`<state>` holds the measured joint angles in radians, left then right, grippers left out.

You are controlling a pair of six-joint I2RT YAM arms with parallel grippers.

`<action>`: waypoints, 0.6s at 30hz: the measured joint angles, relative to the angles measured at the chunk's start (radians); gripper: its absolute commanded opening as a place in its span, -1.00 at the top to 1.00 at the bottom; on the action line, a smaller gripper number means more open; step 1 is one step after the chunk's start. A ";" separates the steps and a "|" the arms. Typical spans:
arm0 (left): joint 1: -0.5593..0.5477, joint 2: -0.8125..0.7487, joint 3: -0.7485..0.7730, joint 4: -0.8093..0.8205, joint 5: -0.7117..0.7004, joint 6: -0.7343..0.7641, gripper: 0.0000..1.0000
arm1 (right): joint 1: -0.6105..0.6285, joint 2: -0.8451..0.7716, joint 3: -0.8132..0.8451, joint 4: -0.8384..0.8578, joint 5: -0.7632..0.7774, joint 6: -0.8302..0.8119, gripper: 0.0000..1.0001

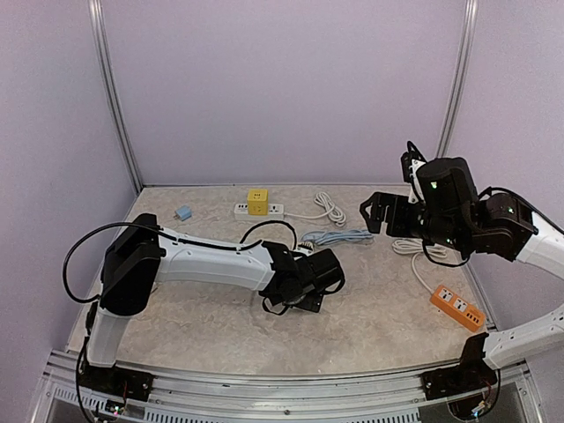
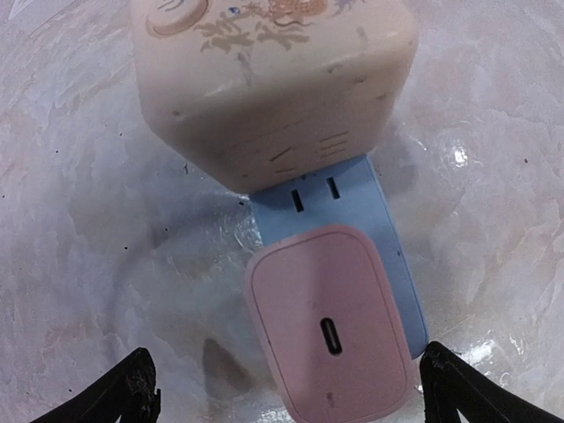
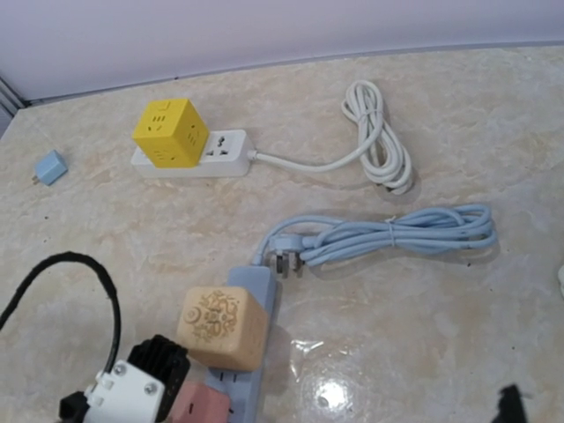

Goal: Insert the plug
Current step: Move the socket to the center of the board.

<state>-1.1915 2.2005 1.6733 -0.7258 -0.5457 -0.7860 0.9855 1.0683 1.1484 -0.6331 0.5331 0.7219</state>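
Observation:
A pink plug (image 2: pixel 330 326) with a small slot in its top face stands on the light-blue power strip (image 2: pixel 352 198). My left gripper (image 2: pixel 291 388) is open low over it, one black fingertip (image 2: pixel 132 388) on each side and neither touching. A beige patterned cube adapter (image 2: pixel 273 79) sits in the same strip just beyond. In the right wrist view the pink plug (image 3: pixel 201 407) shows at the bottom edge beside the beige cube (image 3: pixel 223 328). My right gripper (image 1: pixel 368 211) hangs open in the air at the right, holding nothing.
A yellow cube adapter (image 3: pixel 169 132) sits on a white power strip (image 3: pixel 227 152) at the back, with a coiled white cable (image 3: pixel 379 141). The strip's bundled blue cable (image 3: pixel 405 233), a small blue charger (image 3: pixel 50 167) and an orange power strip (image 1: pixel 456 307) also lie on the table.

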 measured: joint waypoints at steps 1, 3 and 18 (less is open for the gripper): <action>0.001 0.000 -0.001 0.000 0.000 0.000 -0.98 | 0.000 0.000 0.000 0.003 -0.002 -0.001 -1.00; 0.003 0.000 -0.007 0.002 0.000 -0.003 -0.98 | 0.000 0.000 0.000 0.009 -0.005 -0.003 -1.00; 0.123 -0.088 -0.215 0.030 -0.056 -0.028 -0.98 | 0.000 0.021 -0.003 0.034 -0.025 -0.020 -1.00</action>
<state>-1.0687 2.1124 1.4586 -0.6956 -0.6018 -0.8143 0.9855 1.0889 1.1458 -0.5991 0.5079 0.7021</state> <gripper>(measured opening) 0.990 0.997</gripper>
